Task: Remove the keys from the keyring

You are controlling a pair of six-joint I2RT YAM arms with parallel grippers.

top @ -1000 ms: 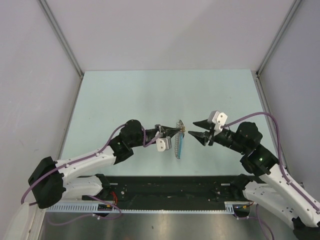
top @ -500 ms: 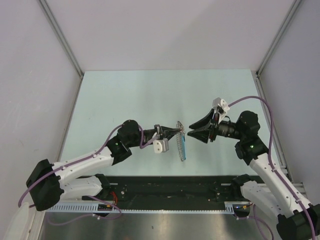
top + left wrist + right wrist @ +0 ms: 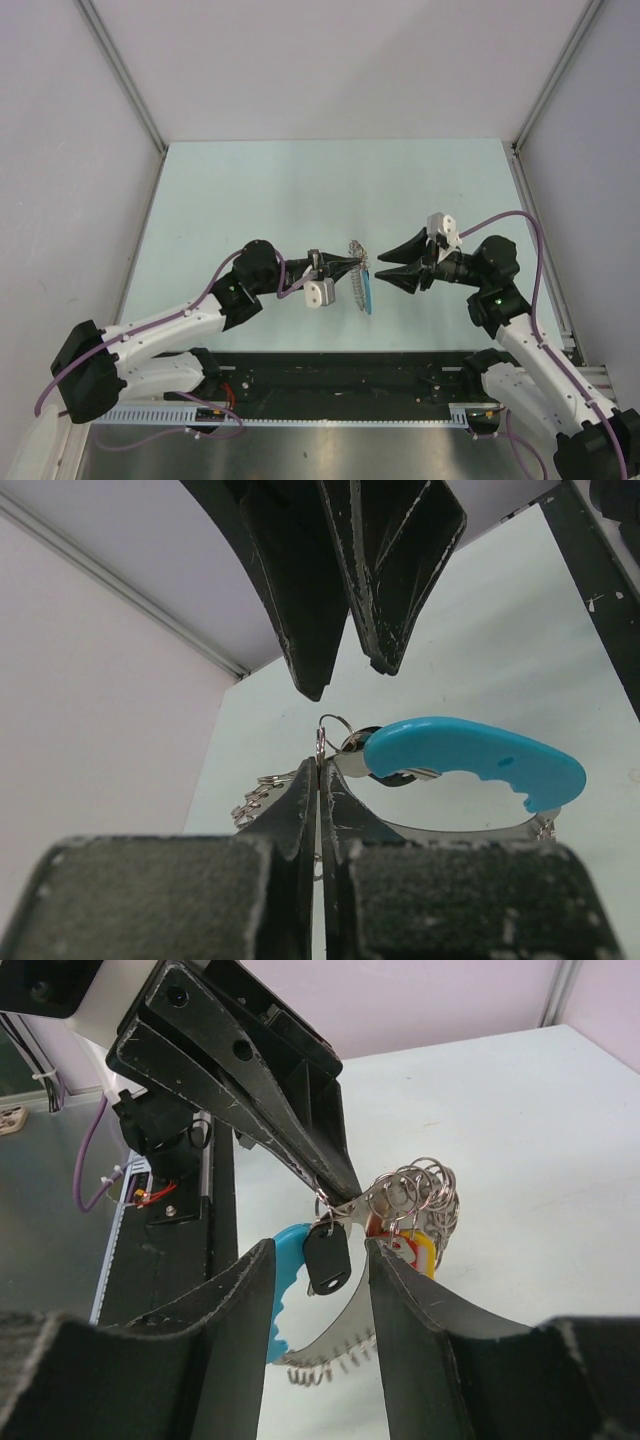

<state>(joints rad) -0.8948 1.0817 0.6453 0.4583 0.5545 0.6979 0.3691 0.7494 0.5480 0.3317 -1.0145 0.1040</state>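
My left gripper (image 3: 318, 767) is shut on the thin wire keyring (image 3: 333, 727), holding the bunch above the table. From the keyring hang a bright blue curved strap (image 3: 470, 760) on a toothed metal band, and the keys. One black-headed key (image 3: 327, 1255) dangles just beyond my right fingertips (image 3: 240, 1310); another with a yellow and red head (image 3: 418, 1252) sits beside several loose wire rings (image 3: 420, 1188). My right gripper (image 3: 320, 1250) is open just short of the black-headed key and does not touch it. In the top view, left gripper (image 3: 352, 264) and right gripper (image 3: 380, 266) face each other at the bunch (image 3: 362, 277), with a small gap between them.
The pale green table (image 3: 300, 190) is walled by grey panels on three sides. A black rail (image 3: 340, 375) with cabling runs along the near edge between the arm bases.
My right arm has rolled its wrist, so its open fingers now point toward the black-headed key. The left gripper kept its hold, shifting only slightly.
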